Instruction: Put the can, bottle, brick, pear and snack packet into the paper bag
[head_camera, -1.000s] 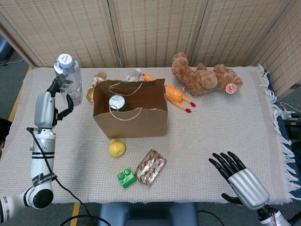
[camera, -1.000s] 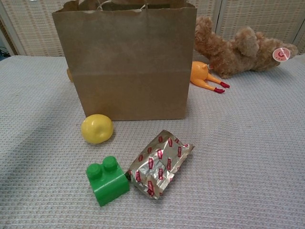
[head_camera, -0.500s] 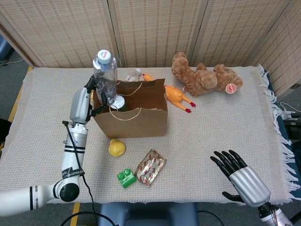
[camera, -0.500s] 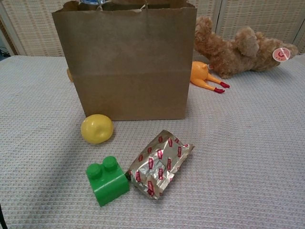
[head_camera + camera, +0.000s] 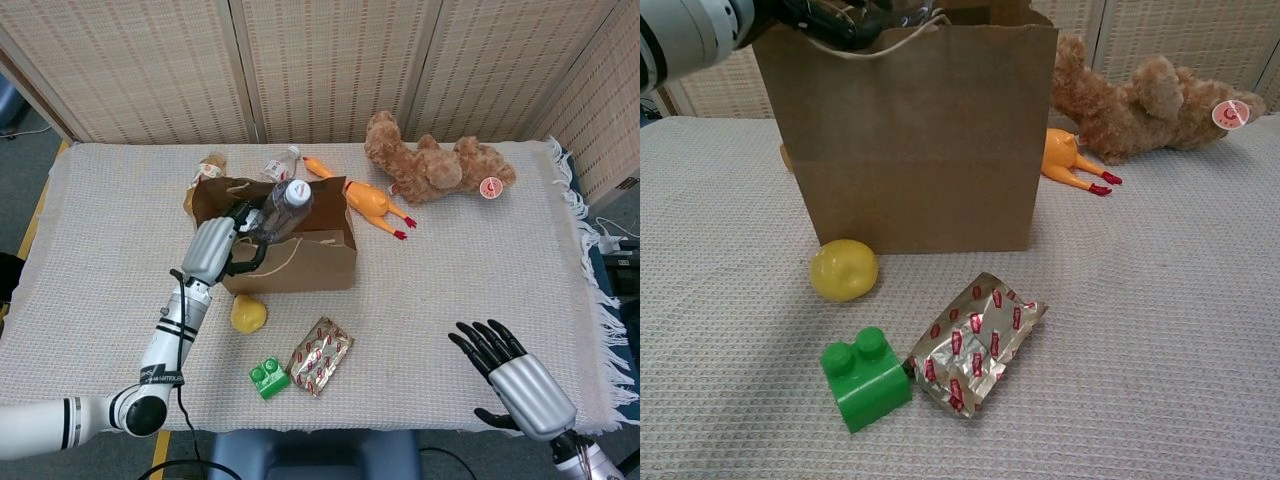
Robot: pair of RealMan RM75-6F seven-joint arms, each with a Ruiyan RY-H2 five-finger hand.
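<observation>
My left hand (image 5: 212,250) grips the bottle (image 5: 281,207), now tipped over the bag (image 5: 300,262) mouth; half a second ago it stood upright at the bag's left rim. Bag contents hidden. Pear (image 5: 248,314), brick (image 5: 268,377), packet (image 5: 320,355) lie before the bag. Right hand (image 5: 510,379) empty, fingers spread.

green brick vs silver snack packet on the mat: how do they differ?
The green plastic brick is a solid, blocky piece with round studs on top; the silver foil snack packet with red print is flat and crinkled. The brick is one plain colour, the packet patterned. The brick covers less mat than the packet. Both lie on the mat in front of the brown paper bag, touching each other.
</observation>
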